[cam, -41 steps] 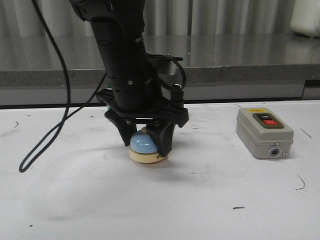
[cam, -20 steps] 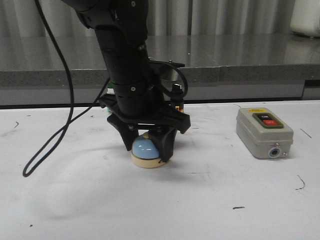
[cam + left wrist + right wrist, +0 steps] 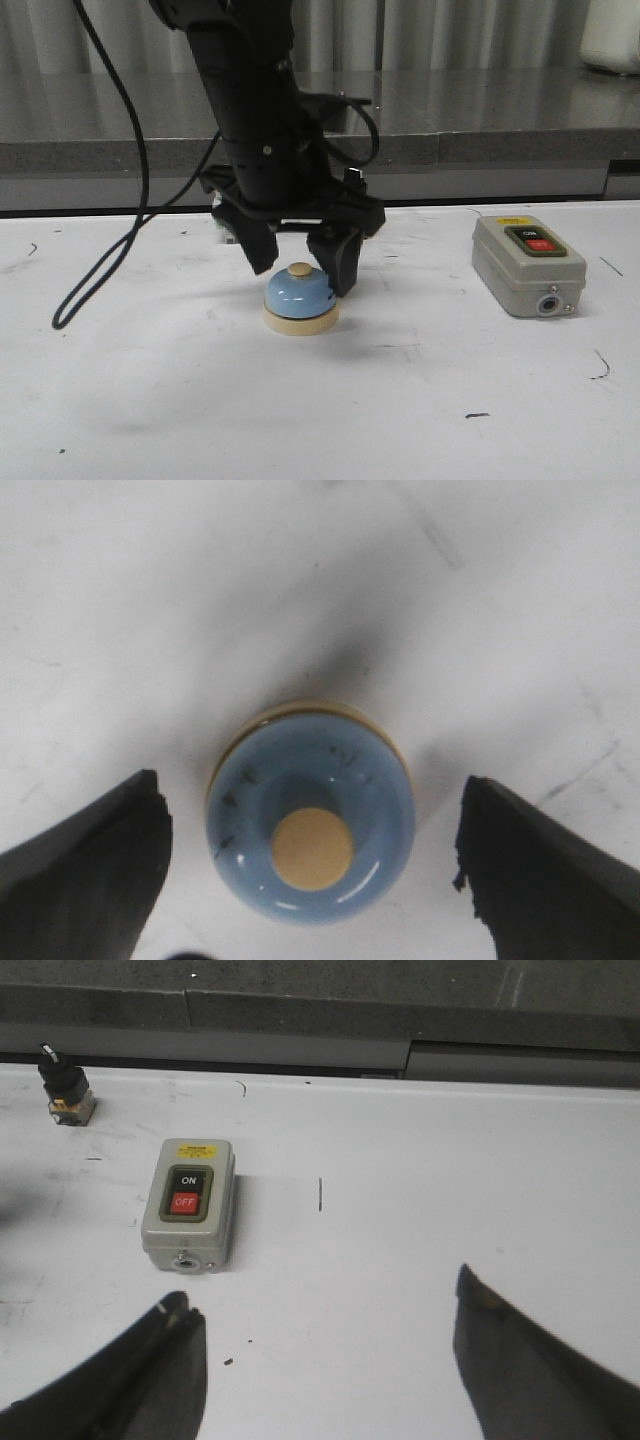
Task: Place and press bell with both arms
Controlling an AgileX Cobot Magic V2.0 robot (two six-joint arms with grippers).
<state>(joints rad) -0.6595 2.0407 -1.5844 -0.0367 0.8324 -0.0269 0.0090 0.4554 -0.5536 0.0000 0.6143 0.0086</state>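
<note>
The light-blue bell (image 3: pixel 299 298) with cream base and cream button stands upright on the white table. My left gripper (image 3: pixel 300 268) hangs open just above it, one finger on each side, not touching. In the left wrist view the bell (image 3: pixel 311 820) lies between the two open fingers with clear gaps on both sides. My right gripper (image 3: pixel 320 1305) is open and empty above bare table. It does not show in the front view.
A grey switch box (image 3: pixel 527 264) with red and black buttons sits on the table to the bell's right, also in the right wrist view (image 3: pixel 188 1205). A small black-topped switch (image 3: pixel 65 1088) stands near the back edge. A grey ledge (image 3: pixel 480 140) runs behind the table. A cable (image 3: pixel 100 270) loops at left.
My left gripper opened, let go of the bell and rose a little. The bell now stands free on the table, its button showing.
</note>
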